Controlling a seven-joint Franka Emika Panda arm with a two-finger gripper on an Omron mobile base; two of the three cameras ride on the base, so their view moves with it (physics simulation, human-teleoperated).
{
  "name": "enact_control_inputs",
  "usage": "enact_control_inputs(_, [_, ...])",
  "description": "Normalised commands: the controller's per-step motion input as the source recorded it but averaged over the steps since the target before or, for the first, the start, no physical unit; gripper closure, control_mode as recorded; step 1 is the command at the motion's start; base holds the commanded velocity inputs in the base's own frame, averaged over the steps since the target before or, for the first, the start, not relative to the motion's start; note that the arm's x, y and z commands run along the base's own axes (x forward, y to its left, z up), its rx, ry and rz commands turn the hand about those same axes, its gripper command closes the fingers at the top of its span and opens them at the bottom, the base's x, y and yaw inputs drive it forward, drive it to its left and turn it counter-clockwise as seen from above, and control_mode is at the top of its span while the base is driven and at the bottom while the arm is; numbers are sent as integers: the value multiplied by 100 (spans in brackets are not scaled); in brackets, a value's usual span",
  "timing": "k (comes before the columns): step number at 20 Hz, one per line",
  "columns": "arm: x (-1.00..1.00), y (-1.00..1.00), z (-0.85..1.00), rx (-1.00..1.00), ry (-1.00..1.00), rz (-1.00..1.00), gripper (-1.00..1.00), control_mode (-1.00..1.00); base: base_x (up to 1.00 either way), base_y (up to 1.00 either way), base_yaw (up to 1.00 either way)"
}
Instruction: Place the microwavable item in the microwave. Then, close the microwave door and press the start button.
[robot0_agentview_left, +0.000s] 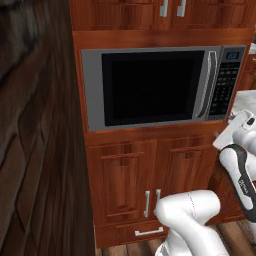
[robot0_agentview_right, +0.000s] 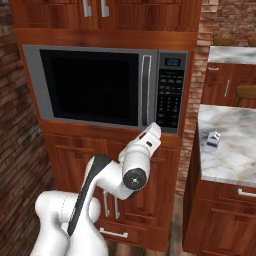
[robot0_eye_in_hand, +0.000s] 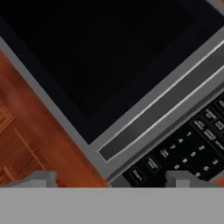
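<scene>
The microwave (robot0_agentview_left: 92, 87) sits built into wooden cabinetry, and the microwave door (robot0_agentview_left: 150, 87) is shut, its dark window hiding the inside. A curved silver handle (robot0_agentview_right: 145, 90) runs beside the black keypad (robot0_agentview_right: 170, 97). The microwavable item is out of view. My hand (robot0_agentview_right: 150, 135) hovers just in front of the microwave's lower right corner, below the keypad. In the hand view my gripper (robot0_eye_in_hand: 111, 180) is open with nothing between its fingertips (robot0_eye_in_hand: 39, 178), and it faces the door's lower corner, the handle (robot0_eye_in_hand: 157, 116) and the keypad (robot0_eye_in_hand: 183, 153).
Wooden cabinet doors (robot0_agentview_left: 150, 175) stand under the microwave. A dark brick wall (robot0_agentview_left: 35, 125) closes the left side. To the right, a marble counter (robot0_agentview_right: 230, 160) carries a small white-and-blue carton (robot0_agentview_right: 213, 139).
</scene>
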Motion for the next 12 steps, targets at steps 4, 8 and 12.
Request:
enact_control_inputs(4, [20,-17,-19,4,6,18,-100,-100,0,0,0])
enact_control_inputs(8, [55,0,-21,2,0,14,-100,-100,0,0,0])
enact_control_inputs(12, [58,0,-23,1,0,13,-100,-100,0,0,0])
